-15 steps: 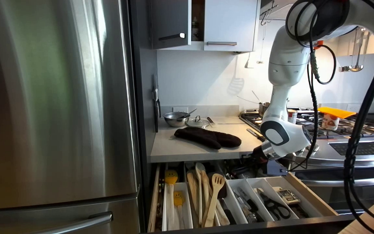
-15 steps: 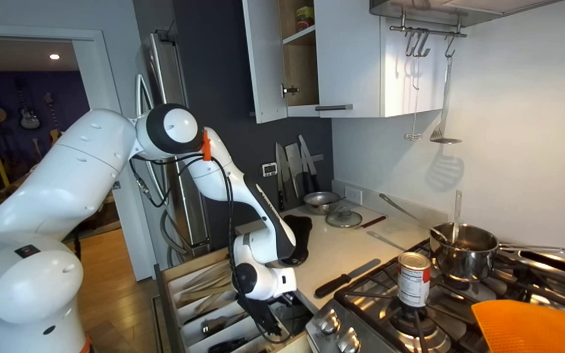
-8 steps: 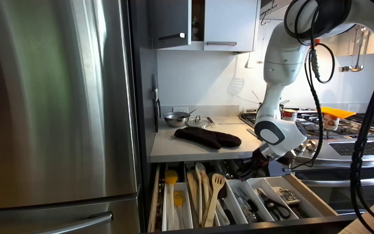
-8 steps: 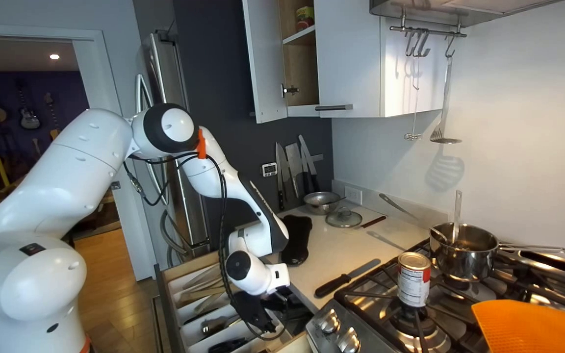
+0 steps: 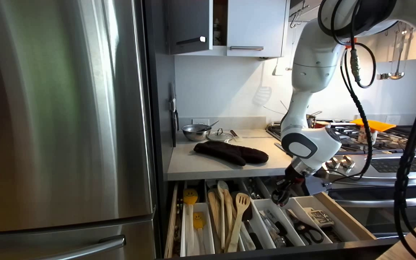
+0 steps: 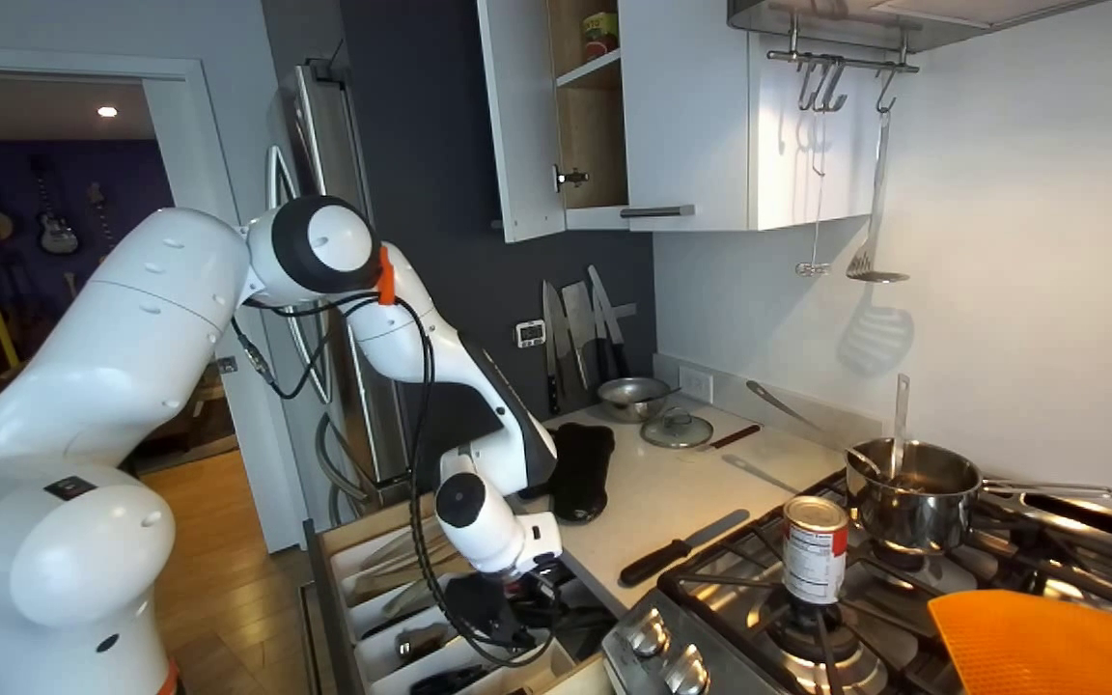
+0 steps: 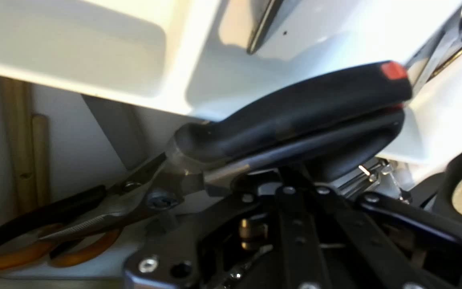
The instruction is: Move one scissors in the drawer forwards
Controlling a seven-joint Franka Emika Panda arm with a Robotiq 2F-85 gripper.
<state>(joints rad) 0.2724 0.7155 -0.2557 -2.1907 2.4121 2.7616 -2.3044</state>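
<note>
My gripper [image 7: 306, 188] is shut on a pair of scissors [image 7: 295, 114] with black, red-tipped handles and serrated blades; the fingertips are partly hidden under the handles. In an exterior view the gripper [image 5: 288, 187] is low over the open drawer [image 5: 345, 216], and the held scissors [image 5: 280, 196] look like a dark shape below it. The drawer [image 6: 377, 531] and gripper [image 6: 517, 603] also show in an exterior view. Black-and-orange scissors [image 7: 86, 253] lie beneath at lower left in the wrist view. Another black-handled pair [image 5: 301, 225] lies in a white compartment nearer the drawer front.
White divider walls [image 5: 294, 220] split the drawer. Wooden spoons [image 5: 237, 224] and yellow spatulas [image 5: 198, 219] fill its left compartments. The counter edge [image 5: 222, 174] overhangs its back. A knife [image 6: 677, 552], a can [image 6: 815, 555] and the stove's knobs [image 6: 650, 632] are close by.
My gripper has moved out from the drawer's back toward its front, carrying the dark scissors with it. The other things in the drawer look unmoved.
</note>
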